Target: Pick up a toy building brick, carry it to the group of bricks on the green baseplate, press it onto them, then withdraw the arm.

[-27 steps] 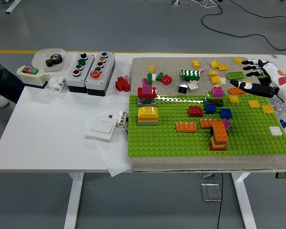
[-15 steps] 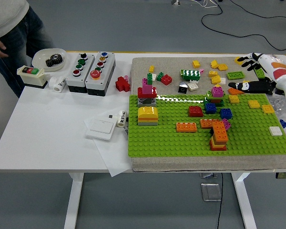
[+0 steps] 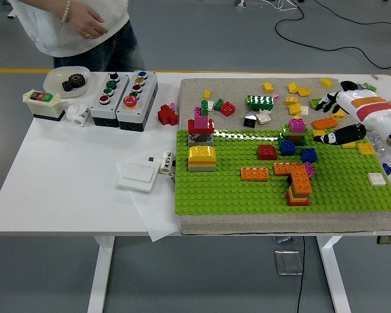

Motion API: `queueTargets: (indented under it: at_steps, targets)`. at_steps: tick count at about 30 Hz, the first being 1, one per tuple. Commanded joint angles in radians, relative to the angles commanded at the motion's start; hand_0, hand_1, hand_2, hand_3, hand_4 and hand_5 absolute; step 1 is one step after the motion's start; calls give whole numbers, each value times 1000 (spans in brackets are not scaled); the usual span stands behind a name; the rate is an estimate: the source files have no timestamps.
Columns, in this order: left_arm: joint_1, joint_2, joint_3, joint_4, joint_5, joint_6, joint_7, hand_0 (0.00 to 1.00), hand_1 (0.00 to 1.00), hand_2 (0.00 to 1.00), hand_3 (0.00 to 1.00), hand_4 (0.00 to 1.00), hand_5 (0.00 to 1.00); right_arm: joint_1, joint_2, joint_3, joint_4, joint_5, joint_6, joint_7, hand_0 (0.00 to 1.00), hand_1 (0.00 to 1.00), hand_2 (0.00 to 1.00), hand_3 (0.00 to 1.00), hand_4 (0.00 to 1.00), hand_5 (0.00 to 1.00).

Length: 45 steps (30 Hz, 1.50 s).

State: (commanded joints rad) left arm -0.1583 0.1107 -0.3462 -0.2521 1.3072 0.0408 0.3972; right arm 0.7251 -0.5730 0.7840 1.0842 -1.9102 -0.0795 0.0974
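The green baseplate [image 3: 234,192] lies on a grey mat and carries a group of bricks: an orange and red stack [image 3: 298,186], an orange brick [image 3: 255,173], a red brick [image 3: 267,152] and blue bricks [image 3: 287,147]. Loose bricks lie behind it on the mat. My right hand [image 3: 326,120] hovers palm down at the plate's far right corner. Its fingers [image 3: 331,101] reach over a green flat brick [image 3: 318,103], and its thumb [image 3: 342,135] is spread apart from them. An orange brick [image 3: 324,123] lies between the two. The hand holds nothing. The left arm is out of view.
A person stands at the far left, one hand [image 3: 85,25] at the waist. Two button boxes [image 3: 124,91], a bowl with a gear [image 3: 68,79], a white switch plate [image 3: 138,175] and a paper sheet lie left of the mat. A yellow stack [image 3: 202,158] and a red-magenta stack [image 3: 201,124] stand on the plate's left.
My right hand has turned palm down and shifted left and lower over the loose bricks at the plate's far right corner. The person has walked in from the left to behind the table.
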Motion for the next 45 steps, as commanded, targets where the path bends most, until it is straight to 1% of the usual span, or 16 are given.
queueTargets:
  at_steps: [3,5,6,9,13,23,24,29,39,45]
  targets:
    - [1,1,0,0,1,-2,0,420,464,501,595,619,759,21,5,-23,-17,-11,19,-4,489,495,528,565,894,240]
    - [2,1,-2,1,5,-4,-1,420,464,501,595,619,759,42,12,-51,-44,-23,41,-7,489,495,528,565,894,240]
    - [2,1,-3,1,6,-5,-1,420,464,500,595,619,760,47,14,-57,-51,-26,46,-8,462,483,524,556,895,256]
    - [3,2,-2,1,5,-5,-1,420,464,500,595,619,760,60,21,-79,-70,-44,61,-10,462,483,524,556,895,256]
    - [4,2,-5,1,10,-7,-1,420,464,499,595,619,759,77,38,-110,-111,-57,83,-17,452,480,523,555,889,245]
    - [4,1,-13,0,22,-12,1,422,463,500,596,619,759,101,64,-161,-161,-38,98,-19,442,476,519,551,881,244]
    - [4,1,-13,0,23,-12,1,423,463,503,595,619,759,102,65,-162,-164,-35,99,-20,443,474,522,552,867,226]
    - [2,2,-10,-1,19,-11,0,423,463,503,595,619,759,111,73,-175,-186,-10,117,-23,443,474,522,552,867,226]
    - [-2,1,-3,-1,8,-5,-1,423,463,502,595,619,759,126,85,-193,-210,12,124,-24,437,469,521,545,854,238]
    - [-3,1,-2,-1,6,-3,-1,423,464,502,594,619,759,123,85,-192,-213,12,126,-24,435,468,519,543,855,243]
